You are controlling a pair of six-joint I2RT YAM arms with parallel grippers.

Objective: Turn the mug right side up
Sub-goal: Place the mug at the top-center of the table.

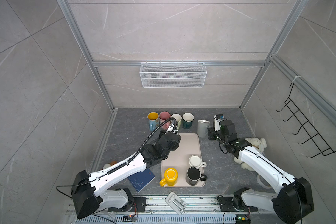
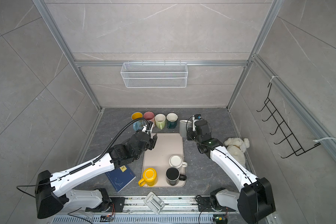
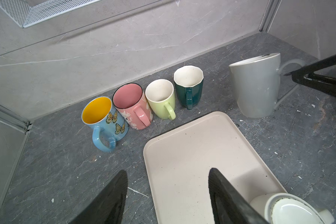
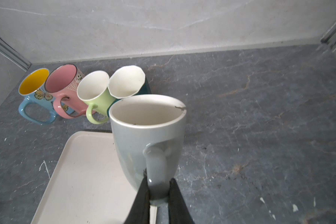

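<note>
Left side, blue book [image 1: 142, 179]: was laid flat on the worktop [image 1: 128, 128], partly covered by the left arm.
left hand [image 3: 168, 171]: was held released, fingers partly open with nothing between them, above the far left corner of the tray [image 3: 182, 155].
back row: a blue mug [image 3: 105, 120], pink mug [image 3: 132, 108], light green mug [image 3: 161, 100] and dark green mug [image 3: 189, 91] were lined up mouth-up, side by side along the back wall.
tray: was occupied at its near end by a yellow mug [image 1: 170, 176], white mug [image 1: 195, 161] and black mug [image 1: 194, 175]; the white one was seen bottom-up.
grey mug [image 4: 147, 135]: was found right side up, just off the tray's far right corner; whether its base was set on the worktop could not be told.
right hand [image 4: 158, 186]: was clenched on the grey mug's handle, one finger on each side.
plush toy [image 1: 258, 143]: was left at the far right, partly hidden by the right arm.
</note>
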